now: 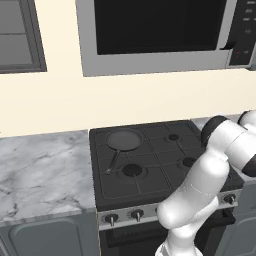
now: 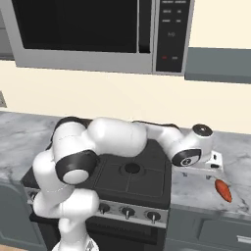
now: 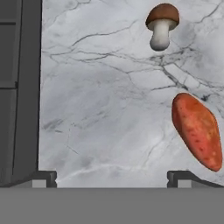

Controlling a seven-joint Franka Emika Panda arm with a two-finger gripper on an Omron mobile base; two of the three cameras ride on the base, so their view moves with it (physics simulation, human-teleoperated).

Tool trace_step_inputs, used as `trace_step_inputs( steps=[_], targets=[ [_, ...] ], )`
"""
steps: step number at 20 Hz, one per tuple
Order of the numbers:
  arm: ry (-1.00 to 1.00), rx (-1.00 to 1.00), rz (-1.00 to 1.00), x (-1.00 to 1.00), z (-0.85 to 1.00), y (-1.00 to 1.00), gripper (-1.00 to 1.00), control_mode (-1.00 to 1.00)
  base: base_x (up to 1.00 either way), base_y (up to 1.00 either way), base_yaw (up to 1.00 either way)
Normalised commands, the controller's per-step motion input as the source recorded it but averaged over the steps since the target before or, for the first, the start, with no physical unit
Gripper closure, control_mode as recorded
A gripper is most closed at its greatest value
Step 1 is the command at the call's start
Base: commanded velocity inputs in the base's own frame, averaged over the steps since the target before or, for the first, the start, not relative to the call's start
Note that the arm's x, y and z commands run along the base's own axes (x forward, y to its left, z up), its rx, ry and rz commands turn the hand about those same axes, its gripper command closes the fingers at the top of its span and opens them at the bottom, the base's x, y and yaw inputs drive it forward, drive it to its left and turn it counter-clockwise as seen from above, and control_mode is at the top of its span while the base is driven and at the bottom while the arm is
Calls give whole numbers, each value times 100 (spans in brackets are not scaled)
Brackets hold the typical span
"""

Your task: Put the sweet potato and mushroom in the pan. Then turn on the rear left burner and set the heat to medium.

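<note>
**Spotter:** Where's the claw, and what's it doing?

**Me:** I've got the arm swung out to the right of the stove (image 2: 132, 171), with the gripper (image 2: 198, 172) hanging over the marble counter (image 2: 235, 152). In the hand view its two fingertips (image 3: 43, 178) stand wide apart with bare marble between them, so it's open and holding nothing.

**Spotter:** And the food?

**Me:** Both pieces lie on that right-hand counter. The sweet potato (image 3: 197, 130) sits off to one side of the open jaws, just beyond the fingertip on that side, not between them. In the right base view I see it as an orange sliver (image 2: 223, 190) near the counter's front edge, just below the hand. The mushroom (image 3: 161, 25) lies further out, on its side, apart from the potato.

**Spotter:** The pan?

**Me:** On the rear left burner, handle pointing toward the front of the stove: the pan (image 1: 123, 140) is empty (and well apart from the food, the whole cooktop lies between).

**Spotter:** So why hover there?

**Me:** My reading is that I'm lining up for the first pick. The jaws are spread because the potato is fat at the middle, and I'd judge the hand needs to shift sideways to straddle it before dropping. The knobs (image 1: 136, 215) along the stove front wait until both pieces are in the pan.

**Spotter:** Risks?

**Me:** It's tapered, so a pinch near the thin end could let it squirt out.
</note>
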Motion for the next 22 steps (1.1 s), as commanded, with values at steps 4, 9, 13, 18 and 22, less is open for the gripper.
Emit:
trace_step_inputs(
  steps=[4, 9, 13, 18, 22],
  targets=[
    [0, 0, 0, 2, -16, -38, -100, -100, 0, 0, 0],
    [2, 0, 0, 16, -16, -34, -100, -100, 0, 0, 0],
    [0, 2, 0, 9, 1, -36, -100, -100, 0, 0, 0],
    [0, 3, 0, 0, 13, -19, -100, -100, 0, 0, 0],
    [0, 3, 0, 0, 35, -12, -100, -100, 0, 0, 0]
  ],
)
